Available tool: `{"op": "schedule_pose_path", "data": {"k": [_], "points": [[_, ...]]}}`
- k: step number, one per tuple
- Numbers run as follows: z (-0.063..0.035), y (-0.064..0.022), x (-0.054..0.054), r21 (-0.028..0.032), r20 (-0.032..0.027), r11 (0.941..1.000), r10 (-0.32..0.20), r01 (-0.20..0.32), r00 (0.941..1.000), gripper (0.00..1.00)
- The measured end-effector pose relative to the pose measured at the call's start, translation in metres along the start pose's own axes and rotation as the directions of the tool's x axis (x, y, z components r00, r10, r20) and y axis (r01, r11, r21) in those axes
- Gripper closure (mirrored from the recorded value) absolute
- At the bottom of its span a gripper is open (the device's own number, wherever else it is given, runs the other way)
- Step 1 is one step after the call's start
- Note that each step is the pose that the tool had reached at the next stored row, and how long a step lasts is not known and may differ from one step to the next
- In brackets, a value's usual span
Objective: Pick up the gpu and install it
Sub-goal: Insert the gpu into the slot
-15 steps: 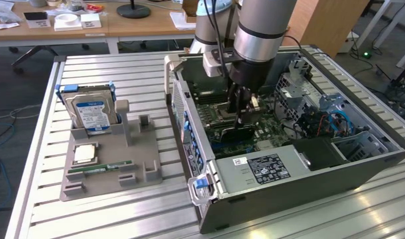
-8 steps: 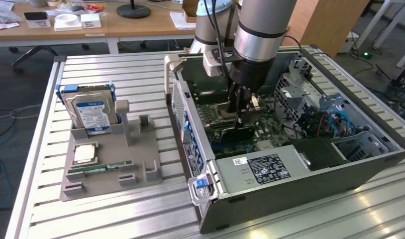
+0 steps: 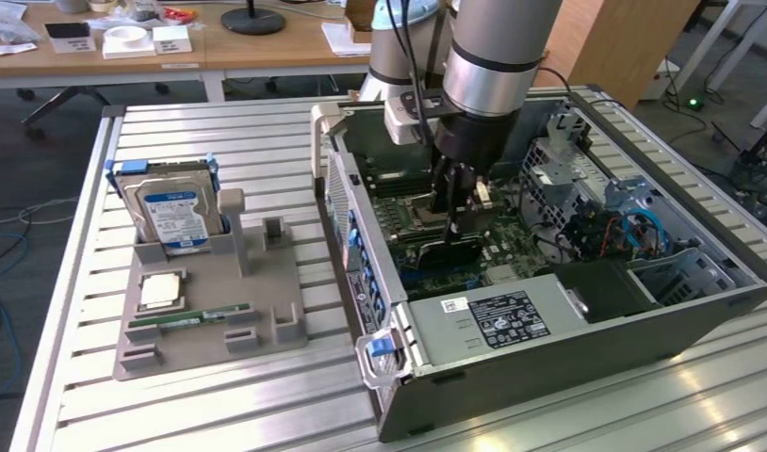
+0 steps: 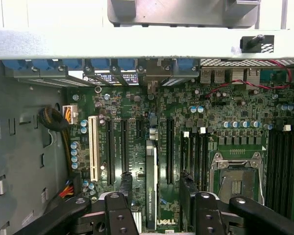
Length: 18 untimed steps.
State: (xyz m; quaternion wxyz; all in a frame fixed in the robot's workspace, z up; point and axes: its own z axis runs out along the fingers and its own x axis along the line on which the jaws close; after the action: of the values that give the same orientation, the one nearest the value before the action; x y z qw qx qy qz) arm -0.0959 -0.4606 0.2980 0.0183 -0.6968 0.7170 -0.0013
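Note:
The gpu (image 4: 151, 196) stands on edge in a motherboard slot, seen from above as a thin dark-and-green strip with a white label. My gripper (image 4: 157, 180) is open and straddles it, one black finger (image 4: 125, 182) on each side with a gap to the card. In the exterior view the arm reaches down into the open computer case (image 3: 572, 325), and the gripper (image 3: 461, 224) hangs just above the motherboard (image 3: 409, 202), over the dark gpu (image 3: 465, 250).
Empty black slots (image 4: 110, 152) and a white slot (image 4: 93, 147) flank the card, with the CPU socket (image 4: 237, 182) beside them. The case walls close in around the arm. A grey tray (image 3: 264, 311) holds a hard drive (image 3: 172, 212), a chip (image 3: 161, 290) and a memory stick (image 3: 188, 317).

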Motion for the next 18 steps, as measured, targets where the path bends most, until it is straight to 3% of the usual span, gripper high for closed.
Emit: {"op": "schedule_pose_path", "data": {"k": [11, 18], "points": [[-0.0188, -0.0009, 0.000, 0.0000, -0.0001, 1.0000, 0.000, 0.000, 1.0000, 0.49], [-0.0197, -0.0010, -0.002, -0.0001, -0.0002, 1.0000, 0.000, 0.000, 1.0000, 0.49]]}}
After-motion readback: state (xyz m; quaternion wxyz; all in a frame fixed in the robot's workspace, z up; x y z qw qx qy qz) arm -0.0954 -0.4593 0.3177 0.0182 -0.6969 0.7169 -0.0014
